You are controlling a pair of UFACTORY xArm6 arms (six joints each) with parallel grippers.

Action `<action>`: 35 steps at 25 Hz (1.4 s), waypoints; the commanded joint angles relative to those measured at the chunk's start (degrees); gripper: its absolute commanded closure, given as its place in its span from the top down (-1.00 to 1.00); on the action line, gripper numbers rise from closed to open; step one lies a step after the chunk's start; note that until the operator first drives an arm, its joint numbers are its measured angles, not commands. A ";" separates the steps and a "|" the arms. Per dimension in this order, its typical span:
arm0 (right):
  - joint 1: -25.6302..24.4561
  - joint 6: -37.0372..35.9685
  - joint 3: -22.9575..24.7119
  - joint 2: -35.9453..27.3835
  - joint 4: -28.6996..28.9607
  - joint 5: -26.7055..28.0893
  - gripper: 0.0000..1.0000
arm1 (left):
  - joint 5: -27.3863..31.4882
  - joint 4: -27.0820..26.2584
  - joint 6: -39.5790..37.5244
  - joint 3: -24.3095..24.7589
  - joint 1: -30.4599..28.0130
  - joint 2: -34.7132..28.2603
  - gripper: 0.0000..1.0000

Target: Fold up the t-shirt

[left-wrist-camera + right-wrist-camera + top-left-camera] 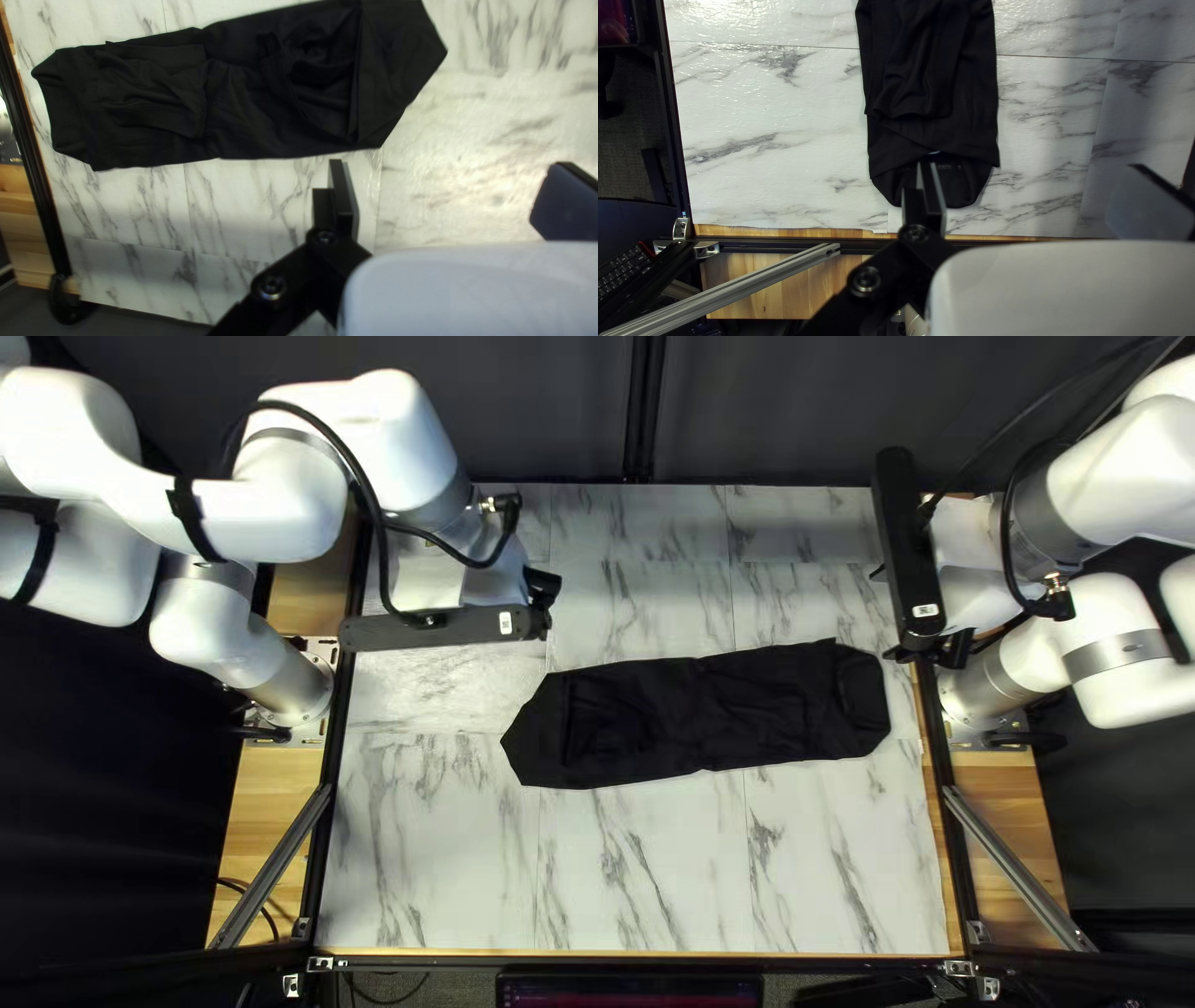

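Left end effector is hanging over the table toward its far left corner, and I am seeing its two fingers standing wide apart with nothing between them. Over by the table's right edge, my right end effector is also spreading its fingers wide; one is overlapping the shirt's end in the right wrist view, though I can't tell whether it is touching. Black t-shirt is lying mid-table as a long, narrow folded strip, its right end reaching near the right edge.
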 commanded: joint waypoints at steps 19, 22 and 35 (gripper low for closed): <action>0.00 0.00 0.00 0.00 0.00 0.00 1.00 | 5.27 23.69 -59.36 -0.14 -16.12 -7.99 1.00; 0.00 0.00 0.00 0.00 0.00 0.00 1.00 | 5.27 23.69 -59.36 -0.14 -16.12 -7.99 1.00; 0.00 0.00 0.00 0.00 0.00 0.00 1.00 | 15.77 10.66 -49.84 -7.68 2.77 -14.82 1.00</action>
